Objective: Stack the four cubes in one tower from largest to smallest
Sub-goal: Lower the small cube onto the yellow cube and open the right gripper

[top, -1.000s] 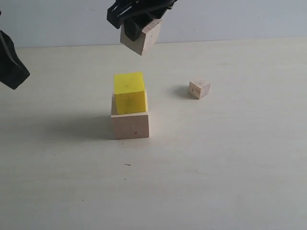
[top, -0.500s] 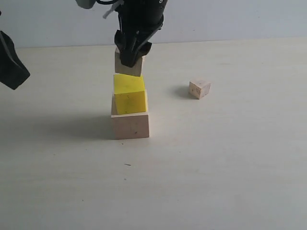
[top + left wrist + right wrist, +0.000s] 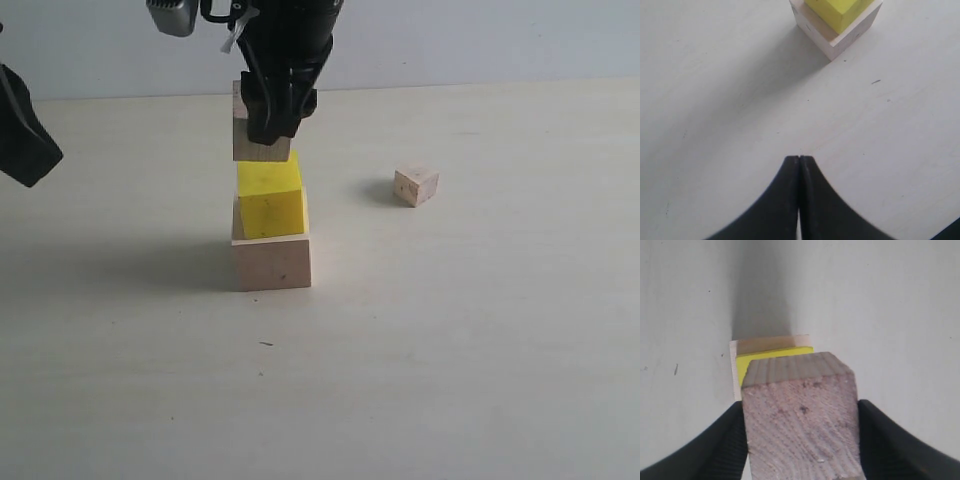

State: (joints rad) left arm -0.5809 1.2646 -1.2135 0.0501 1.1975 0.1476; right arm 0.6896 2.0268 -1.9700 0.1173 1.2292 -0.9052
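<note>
yellow cube [image 3: 270, 198] sits on the big cube [image 3: 272, 262], your right jaws grasp the third cube [image 3: 262, 152] over it, left jaws clenched empty, smallest cube [image 3: 415, 185] lies apart.

A pale tabletop [image 3: 450, 380] with a small dark speck [image 3: 265, 343] meets a light wall [image 3: 500, 40].

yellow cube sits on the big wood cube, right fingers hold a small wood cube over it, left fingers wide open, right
No: the left fingers are shut tight, as the left wrist view shows. The rest holds: the yellow cube sits on the big wood cube and the right fingers hold a small wood cube over it.
</note>
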